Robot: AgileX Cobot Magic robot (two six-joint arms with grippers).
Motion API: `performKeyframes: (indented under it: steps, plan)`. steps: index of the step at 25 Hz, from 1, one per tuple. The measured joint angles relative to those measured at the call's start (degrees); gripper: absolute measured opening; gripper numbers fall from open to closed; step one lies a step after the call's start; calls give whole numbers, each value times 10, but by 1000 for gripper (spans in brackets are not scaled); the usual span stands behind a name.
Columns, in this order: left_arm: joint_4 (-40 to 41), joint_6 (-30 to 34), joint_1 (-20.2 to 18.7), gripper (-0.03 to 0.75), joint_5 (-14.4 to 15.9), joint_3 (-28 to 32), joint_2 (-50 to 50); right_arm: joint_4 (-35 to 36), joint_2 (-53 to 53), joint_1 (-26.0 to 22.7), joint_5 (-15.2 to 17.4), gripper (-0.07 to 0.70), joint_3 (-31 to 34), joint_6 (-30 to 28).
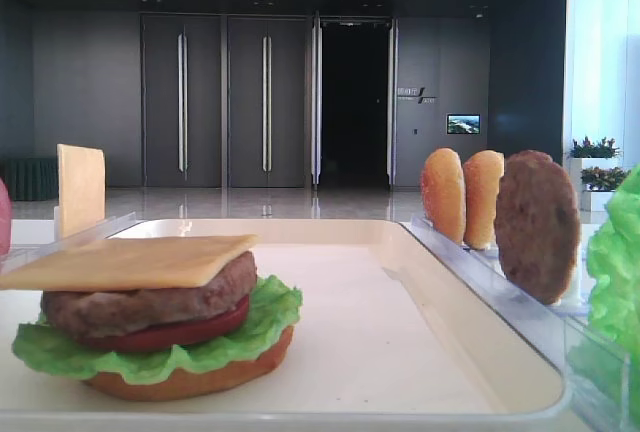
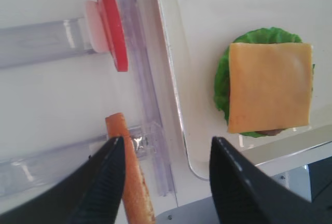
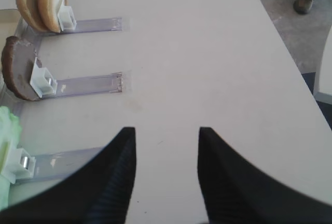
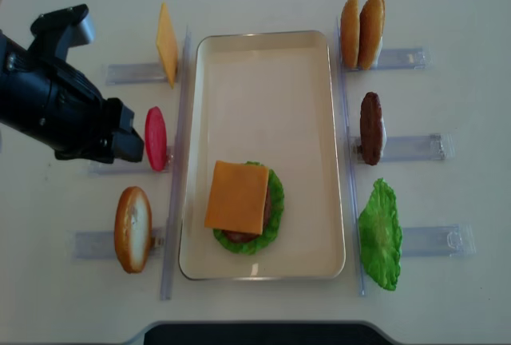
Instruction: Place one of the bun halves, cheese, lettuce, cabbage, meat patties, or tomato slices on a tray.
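Note:
On the cream tray (image 4: 307, 121) stands a stack: bun half, lettuce, tomato slice, meat patty, with a square cheese slice (image 4: 237, 197) on top, also seen from the side (image 1: 130, 262). My left gripper (image 2: 167, 140) is open and hangs over the table left of the tray. A bun half (image 2: 130, 175) stands on edge in its holder just inside the left finger, not gripped. My left arm (image 4: 68, 101) is left of the tray. My right gripper (image 3: 166, 130) is open over bare table, with nothing between its fingers.
Clear holders flank the tray. On the left stand a spare cheese slice (image 4: 166, 44), a tomato slice (image 4: 156, 138) and a bun half (image 4: 132, 228). On the right stand two bun halves (image 4: 361, 32), a meat patty (image 4: 370, 128) and lettuce (image 4: 380, 233).

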Motion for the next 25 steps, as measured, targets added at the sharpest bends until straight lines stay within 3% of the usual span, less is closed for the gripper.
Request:
performKeyframes:
  steps: [8, 18, 25]
  plan:
    - [54, -30, 0, 400, 6, 0, 0, 0, 0, 0, 0, 305, 0, 0]
    - [151, -80, 0, 401, 65, 0, 0, 0, 0, 0, 0, 305, 0, 0]
    - [168, -90, 11, 401, 70, 0, 0, 0, 0, 0, 0, 305, 0, 0]
